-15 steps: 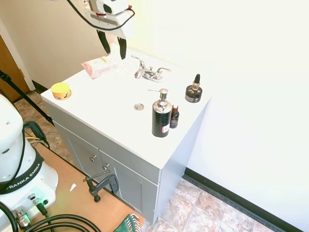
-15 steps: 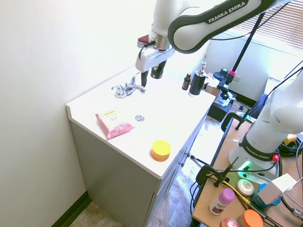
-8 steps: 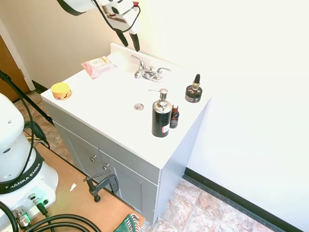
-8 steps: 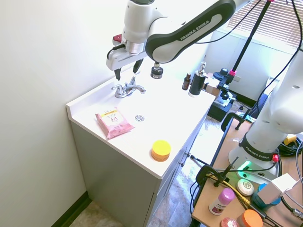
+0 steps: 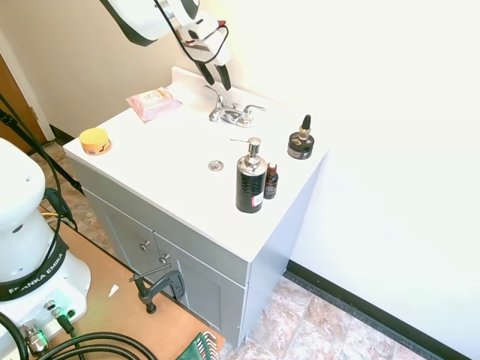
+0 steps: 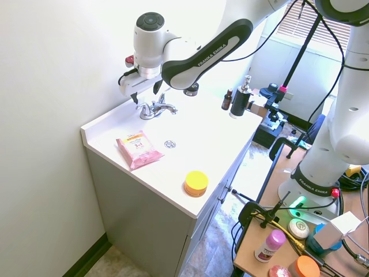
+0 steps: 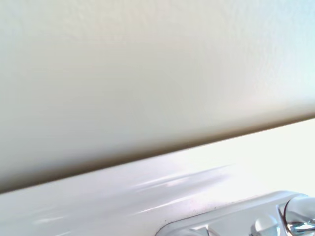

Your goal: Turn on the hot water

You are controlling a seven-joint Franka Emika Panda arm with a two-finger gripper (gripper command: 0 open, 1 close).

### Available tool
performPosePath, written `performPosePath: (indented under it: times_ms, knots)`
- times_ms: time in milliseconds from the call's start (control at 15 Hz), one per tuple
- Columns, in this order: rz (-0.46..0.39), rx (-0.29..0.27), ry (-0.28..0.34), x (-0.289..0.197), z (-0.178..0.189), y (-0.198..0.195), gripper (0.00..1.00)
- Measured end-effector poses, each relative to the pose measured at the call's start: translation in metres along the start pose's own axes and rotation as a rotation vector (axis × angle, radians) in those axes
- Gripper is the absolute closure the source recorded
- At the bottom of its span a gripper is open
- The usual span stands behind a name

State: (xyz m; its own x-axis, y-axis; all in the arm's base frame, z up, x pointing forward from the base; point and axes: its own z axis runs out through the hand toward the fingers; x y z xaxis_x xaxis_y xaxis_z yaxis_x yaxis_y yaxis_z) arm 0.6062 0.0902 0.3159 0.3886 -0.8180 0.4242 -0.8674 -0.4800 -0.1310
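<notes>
Small shiny chrome faucet (image 5: 232,114) at tabletop (image 5: 180,187) rear edge, by wall. Black two-finger gripper (image 5: 213,76) spread open, empty, poised just above left-end hot lever (image 5: 214,94). Lower straight, hook one finger behind lever, sweep gently; avoid right-end lever (image 5: 253,109).

A plain, pale cream wall (image 7: 147,64) fills most of the wrist view, smooth and unmarked, shading faintly cooler toward one corner. It meets a glossy white counter ledge (image 7: 123,191) along a slanting line, with a thin dark shadow running the length of the joint. The ledge surface carries soft streaks of reflected light. At one corner, part of a shiny chrome faucet base (image 7: 246,219) comes into the picture: a rounded, pale metal edge with two small bright rounded parts on it, the outer one a polished chrome knob-like shape (image 7: 300,219) cut off by the frame. The whole view is slightly soft.
</notes>
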Motion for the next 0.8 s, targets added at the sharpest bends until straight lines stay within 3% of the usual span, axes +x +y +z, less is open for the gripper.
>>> performPosePath:
  times_ms: [267,533,800]
  knots:
    - [-0.01,-0.018,-0.018,-0.002,0.003,0.001,0.0]
    - [-0.065,-0.116,-0.079,0.0,0.009,0.012,0.0]
    - [-0.084,-0.179,-0.079,0.01,0.013,0.022,0.0]
